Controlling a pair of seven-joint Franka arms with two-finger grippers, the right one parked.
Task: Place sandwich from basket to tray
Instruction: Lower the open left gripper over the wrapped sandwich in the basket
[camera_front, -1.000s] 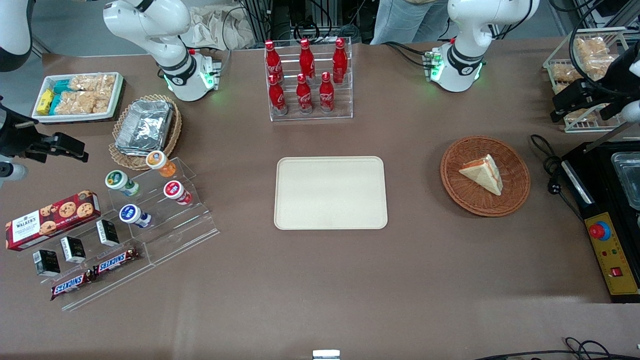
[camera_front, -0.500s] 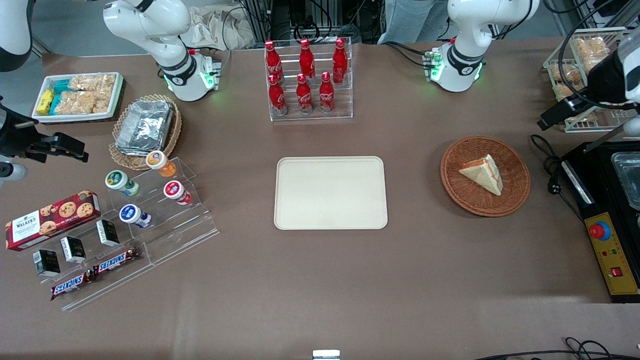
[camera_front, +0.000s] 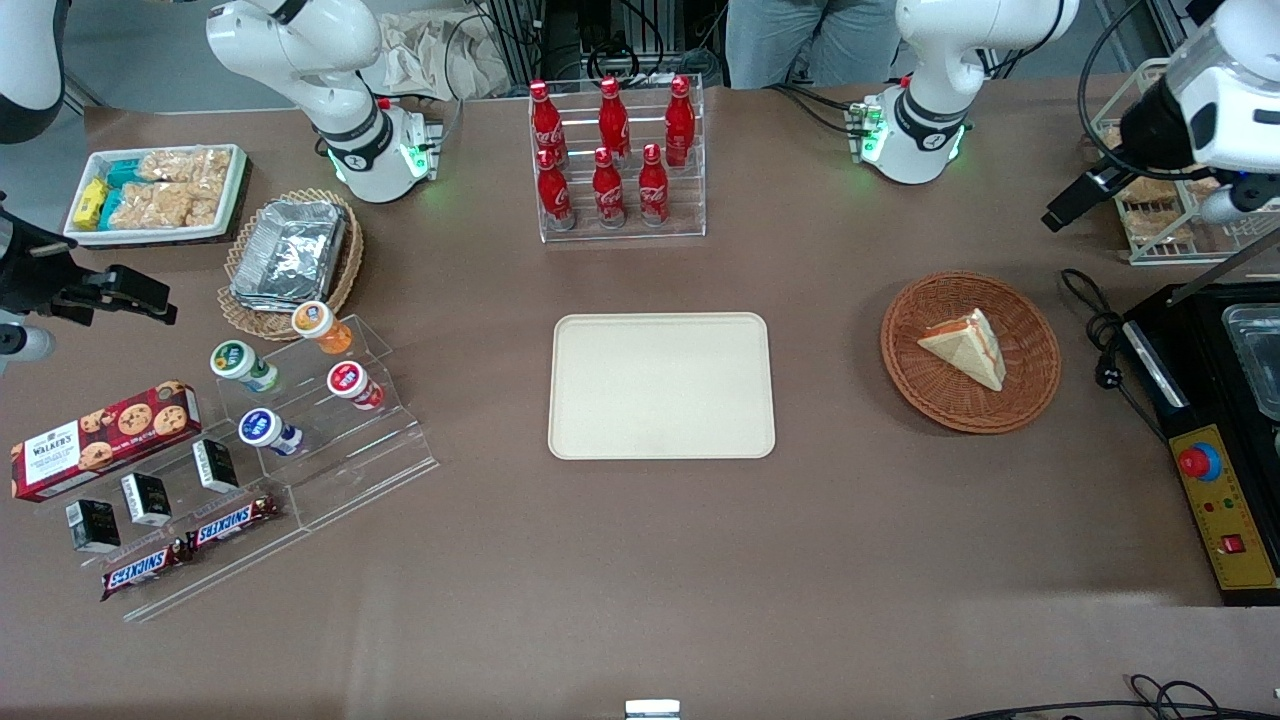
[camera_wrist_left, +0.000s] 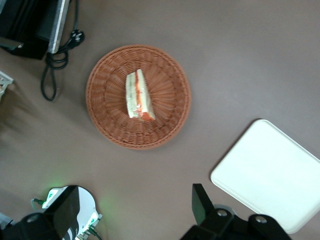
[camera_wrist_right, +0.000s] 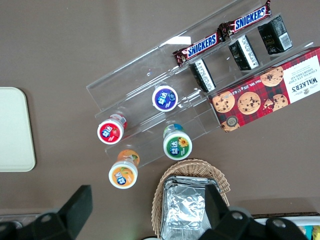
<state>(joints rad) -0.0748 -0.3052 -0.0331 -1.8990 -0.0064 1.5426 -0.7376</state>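
Note:
The sandwich (camera_front: 966, 346), a pale triangular wedge with red and orange filling at its edge, lies in the round reddish-brown wicker basket (camera_front: 920, 385). The wrist view also shows the sandwich (camera_wrist_left: 138, 95) in the basket (camera_wrist_left: 105, 125). The cream tray (camera_front: 661, 385) lies bare at the table's middle, beside the basket, and shows in the wrist view too (camera_wrist_left: 270, 175). My left gripper (camera_front: 1060, 212) hangs high above the table, farther from the front camera than the basket and toward the working arm's end. In the wrist view the gripper (camera_wrist_left: 134, 191) is open and empty.
A wire rack of snack packets (camera_front: 1160, 215) stands by the gripper. A black appliance with a red button (camera_front: 1215, 440) and its cable (camera_front: 1100, 330) lie beside the basket. A rack of red bottles (camera_front: 615, 160) stands farther from the camera than the tray.
My left gripper has swung sideways from over the wire rack toward the basket's side and has come down a little. The sandwich, basket and tray have not moved.

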